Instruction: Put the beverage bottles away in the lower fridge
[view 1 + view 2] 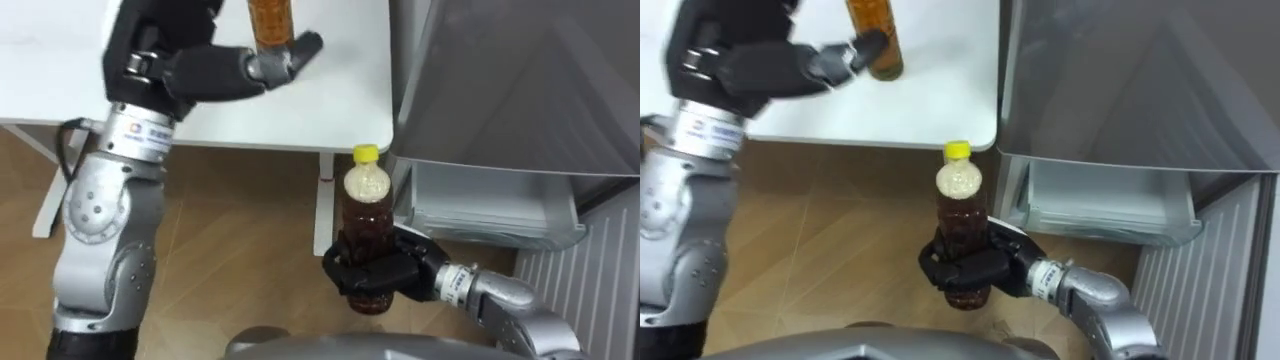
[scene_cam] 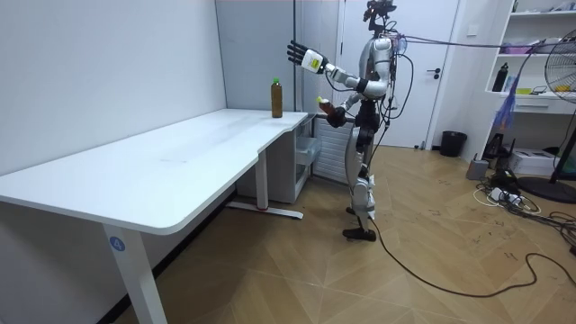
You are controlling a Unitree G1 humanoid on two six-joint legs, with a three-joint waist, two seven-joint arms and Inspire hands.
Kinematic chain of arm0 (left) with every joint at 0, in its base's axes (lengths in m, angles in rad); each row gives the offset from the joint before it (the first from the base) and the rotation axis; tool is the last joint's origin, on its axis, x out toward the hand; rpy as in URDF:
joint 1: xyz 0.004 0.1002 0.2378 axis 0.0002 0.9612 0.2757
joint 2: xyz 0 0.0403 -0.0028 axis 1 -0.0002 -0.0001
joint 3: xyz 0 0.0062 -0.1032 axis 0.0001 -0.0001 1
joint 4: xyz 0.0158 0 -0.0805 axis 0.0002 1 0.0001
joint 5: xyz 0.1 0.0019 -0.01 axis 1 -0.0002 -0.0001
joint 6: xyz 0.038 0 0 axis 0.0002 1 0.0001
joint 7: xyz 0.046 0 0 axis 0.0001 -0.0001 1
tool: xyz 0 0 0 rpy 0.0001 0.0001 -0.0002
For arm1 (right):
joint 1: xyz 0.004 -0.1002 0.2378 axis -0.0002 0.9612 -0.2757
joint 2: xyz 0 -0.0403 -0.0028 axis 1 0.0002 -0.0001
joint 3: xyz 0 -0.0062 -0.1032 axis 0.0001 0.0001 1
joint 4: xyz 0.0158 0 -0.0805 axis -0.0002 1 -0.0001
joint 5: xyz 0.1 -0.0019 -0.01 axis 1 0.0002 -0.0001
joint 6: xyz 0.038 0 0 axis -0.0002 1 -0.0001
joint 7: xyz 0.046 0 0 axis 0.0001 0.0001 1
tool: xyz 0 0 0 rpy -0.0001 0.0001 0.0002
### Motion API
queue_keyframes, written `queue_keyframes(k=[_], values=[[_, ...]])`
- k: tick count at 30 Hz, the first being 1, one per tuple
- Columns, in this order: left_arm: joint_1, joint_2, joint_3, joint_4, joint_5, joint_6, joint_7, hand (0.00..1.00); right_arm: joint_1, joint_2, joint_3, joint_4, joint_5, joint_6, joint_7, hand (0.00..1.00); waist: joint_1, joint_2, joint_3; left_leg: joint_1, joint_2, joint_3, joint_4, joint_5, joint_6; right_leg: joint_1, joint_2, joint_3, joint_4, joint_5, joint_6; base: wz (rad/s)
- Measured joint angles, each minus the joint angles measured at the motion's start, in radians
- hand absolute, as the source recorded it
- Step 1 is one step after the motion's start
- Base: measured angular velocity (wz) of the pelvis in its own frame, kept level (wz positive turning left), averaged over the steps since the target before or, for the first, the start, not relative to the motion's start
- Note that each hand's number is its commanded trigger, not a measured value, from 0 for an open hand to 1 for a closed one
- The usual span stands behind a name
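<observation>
Gripped yellow-capped bottle (image 1: 365, 200) tilted in right hand (image 1: 375, 272), fingers curled round it, beside fridge drawer (image 1: 480, 215). Held left hand (image 1: 215, 72) straight-fingered, empty, above second bottle (image 1: 270, 20) near table (image 1: 340, 120) edge.

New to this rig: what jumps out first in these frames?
The dark drink bottle with a yellow cap is held tilted in the right hand, which is curled round it just off the corner of the white table. On the robot's right, the grey fridge's lower drawer is pulled out. The left hand is raised open over the table near a second bottle standing there.
</observation>
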Motion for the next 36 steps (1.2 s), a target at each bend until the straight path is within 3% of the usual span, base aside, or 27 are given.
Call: queue_keyframes(k=[7,14,15,19,22,24,29,33,36], values=[[-0.003,-0.009,0.147,0.006,0.085,-0.040,0.184,0.00,0.004,0.006,-0.039,0.008,-0.082,0.000,-0.001,1.00,0.048,0.004,-0.0016,0.008,-0.002,-0.007,-0.002,0.000,0.000,0.013,-0.001,-0.011,-0.016,0.000,0.000,0.04],[0.020,-0.028,0.213,0.089,0.108,-0.069,0.413,0.00,0.038,0.006,-0.061,0.012,-0.082,0.000,-0.032,1.00,0.088,0.016,-0.0043,0.049,-0.002,-0.007,-0.016,0.000,0.000,0.049,-0.001,-0.016,-0.023,0.000,0.001,0.01],[0.033,-0.028,0.211,0.136,0.108,-0.083,0.442,0.00,0.041,0.006,-0.060,0.013,-0.082,0.000,-0.039,1.00,0.088,0.015,-0.0053,0.052,-0.002,-0.007,-0.016,0.000,0.000,0.056,-0.001,-0.017,-0.030,0.000,0.001,0.00],[0.081,-0.044,0.200,0.294,0.101,-0.086,0.547,0.00,0.040,0.015,-0.061,0.012,-0.083,0.000,-0.065,1.00,0.088,0.006,-0.0088,0.057,-0.003,-0.013,-0.024,0.000,0.000,0.061,0.001,-0.019,-0.036,-0.001,0.001,0.03],[0.109,-0.043,0.171,0.424,0.097,-0.091,0.601,0.00,0.040,0.010,-0.053,0.012,-0.083,0.000,-0.074,1.00,0.091,-0.009,-0.0209,0.050,-0.004,-0.015,-0.025,0.000,0.000,0.048,0.001,-0.015,-0.033,-0.002,0.002,0.00],[0.122,-0.042,0.147,0.517,0.074,-0.090,0.628,0.00,0.040,0.007,-0.033,0.012,-0.077,0.001,-0.084,1.00,0.092,-0.017,-0.0224,0.057,-0.004,-0.015,-0.024,0.001,0.000,0.052,0.000,-0.016,-0.033,-0.001,0.001,0.00],[0.139,-0.041,0.071,0.715,-0.052,-0.081,0.656,0.00,0.038,0.009,-0.018,0.012,-0.067,0.004,-0.105,1.00,0.093,-0.020,-0.0178,0.064,-0.003,-0.011,-0.033,0.000,0.000,0.067,0.001,-0.018,-0.034,-0.001,0.002,0.00],[0.143,-0.038,-0.024,0.874,-0.245,-0.075,0.631,0.00,0.029,0.008,0.001,0.014,-0.016,0.017,-0.143,1.00,0.090,-0.018,-0.0137,0.060,-0.003,-0.011,-0.040,0.000,0.000,0.064,0.001,-0.018,-0.036,-0.001,0.002,0.00],[0.151,-0.039,-0.051,0.991,-0.385,-0.065,0.593,0.00,0.027,0.011,0.004,0.024,-0.001,0.017,-0.167,1.00,0.090,-0.023,-0.0112,0.063,-0.003,-0.006,-0.045,0.000,0.000,0.061,0.002,-0.011,-0.044,-0.001,0.002,-0.04]])
